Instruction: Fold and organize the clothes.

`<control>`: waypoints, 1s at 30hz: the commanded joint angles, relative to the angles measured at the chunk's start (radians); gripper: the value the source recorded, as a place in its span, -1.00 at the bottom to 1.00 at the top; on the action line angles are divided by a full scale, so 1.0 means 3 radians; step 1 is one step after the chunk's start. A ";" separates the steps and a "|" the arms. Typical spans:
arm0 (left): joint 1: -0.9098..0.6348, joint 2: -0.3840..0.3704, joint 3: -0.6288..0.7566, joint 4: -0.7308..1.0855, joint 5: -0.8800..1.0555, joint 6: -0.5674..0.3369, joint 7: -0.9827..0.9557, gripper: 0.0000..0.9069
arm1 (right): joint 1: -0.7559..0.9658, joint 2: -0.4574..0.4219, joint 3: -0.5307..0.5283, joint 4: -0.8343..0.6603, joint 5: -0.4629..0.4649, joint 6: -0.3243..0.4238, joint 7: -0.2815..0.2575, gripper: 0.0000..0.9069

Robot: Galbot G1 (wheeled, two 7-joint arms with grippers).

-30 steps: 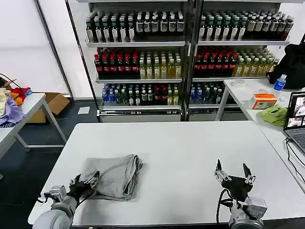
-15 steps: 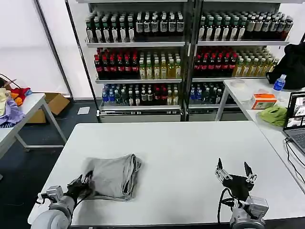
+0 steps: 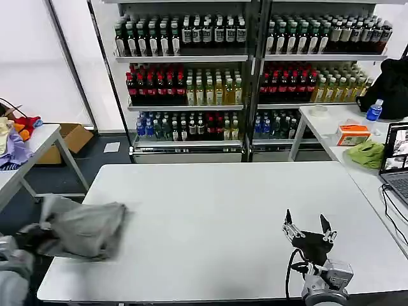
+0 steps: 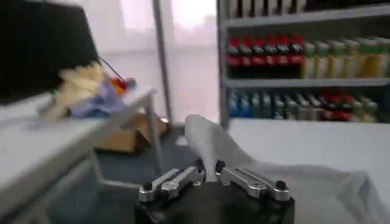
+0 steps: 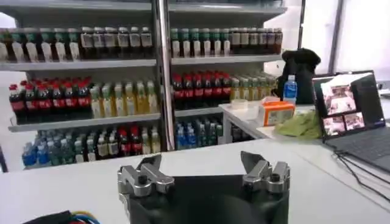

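— Where is the shirt [image 3: 86, 228]?

— At the left edge of the white table [image 3: 229, 210], bunched up and hanging partly past it. The left gripper [image 4: 207, 171] is clenched on a fold of its grey cloth.

— And the right gripper [image 3: 308, 227]?

— Released, fingers spread wide, hovering low over the table's near right side, well apart from the shirt.

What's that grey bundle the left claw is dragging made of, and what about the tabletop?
The grey bundle looks like soft knit fabric, probably cotton jersey: matte, limp, creased, and it drapes over the table's left edge. The left claw is shut on a pinched ridge of it. The tabletop looks like a hard, smooth white laminate or coated board, with a faint sheen; which one is unclear.
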 commanded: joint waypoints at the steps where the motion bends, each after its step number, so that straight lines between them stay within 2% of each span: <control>1: 0.0244 0.0301 -0.0296 -0.0413 0.0364 -0.0086 0.0103 -1.00 | 0.0017 0.0010 -0.0008 -0.0043 0.0006 -0.0003 0.0000 1.00; 5: 0.0296 -0.0020 0.0316 -0.0802 0.0379 0.0009 0.0041 -1.00 | -0.0011 0.0004 0.0049 -0.0030 0.0016 -0.0007 0.0001 1.00; 12: 0.0002 -0.0551 0.1801 -0.1499 0.0001 0.0235 -0.0362 -1.00 | -0.0104 0.0085 0.0115 -0.0084 -0.0050 0.0010 0.0000 1.00; 15: -0.0186 -0.0860 0.2431 -0.1446 0.0189 0.0288 -0.0454 -1.00 | -0.0145 0.0187 0.0109 -0.0095 -0.0101 0.0001 0.0002 1.00; 18: -0.0314 -0.1002 0.2714 -0.1017 0.0653 0.0235 -0.0321 -1.00 | -0.0177 0.0267 0.0096 -0.0103 -0.0158 -0.0001 -0.0001 1.00; 21: -0.0478 -0.1056 0.2767 -0.0661 0.0675 0.0226 -0.0328 -1.00 | -0.0213 0.0339 0.0078 -0.0112 -0.0217 0.0007 -0.0001 1.00; 25: -0.0633 -0.1025 0.2731 -0.0468 0.0675 0.0264 -0.0312 -0.98 | -0.0240 0.0384 0.0049 -0.0141 -0.0273 0.0019 -0.0002 1.00; 28: -0.0649 -0.0987 0.2693 -0.0452 0.0666 0.0277 -0.0303 -0.67 | -0.0233 0.0396 0.0039 -0.0150 -0.0292 0.0008 -0.0001 1.00; 30: -0.0636 -0.0974 0.2666 -0.0464 0.0637 0.0273 -0.0301 -0.31 | -0.0215 0.0393 0.0024 -0.0146 -0.0301 -0.0009 0.0002 1.00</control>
